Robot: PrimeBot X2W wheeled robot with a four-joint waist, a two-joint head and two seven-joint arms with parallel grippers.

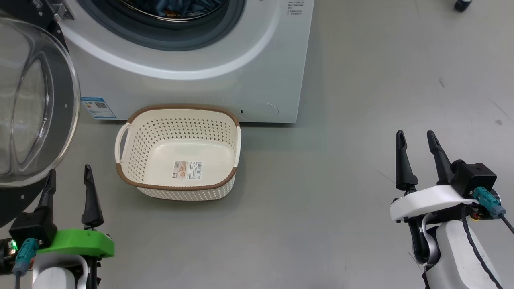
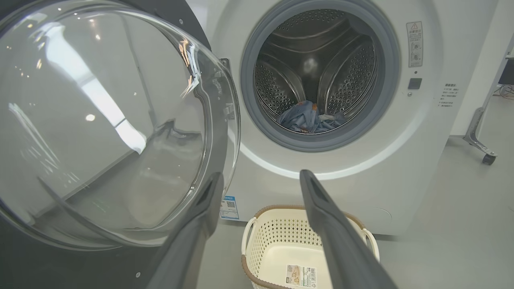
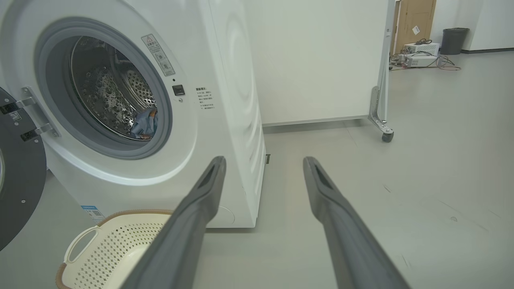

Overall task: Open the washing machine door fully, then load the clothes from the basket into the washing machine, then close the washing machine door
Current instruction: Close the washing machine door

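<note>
Basket (image 1: 180, 128) stood on grey floor (image 1: 321, 180) near left fingers (image 1: 91, 196), well apart from right fingers (image 1: 403, 164). Both pairs were spread wide and held nothing. Clothes (image 2: 305, 118) lay in washing machine drum (image 2: 321, 60).

Before me: white washing machine (image 1: 200, 88), door (image 1: 36, 100) swung open at my left; blue clothes (image 2: 307, 118) in its drum; cream basket (image 1: 180, 128) upright, empty, on the floor just beside its front.

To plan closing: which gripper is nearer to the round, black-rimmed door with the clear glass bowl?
Left. The left gripper is just beside the round glass door; the right gripper is far off, beyond the cream perforated basket.
</note>
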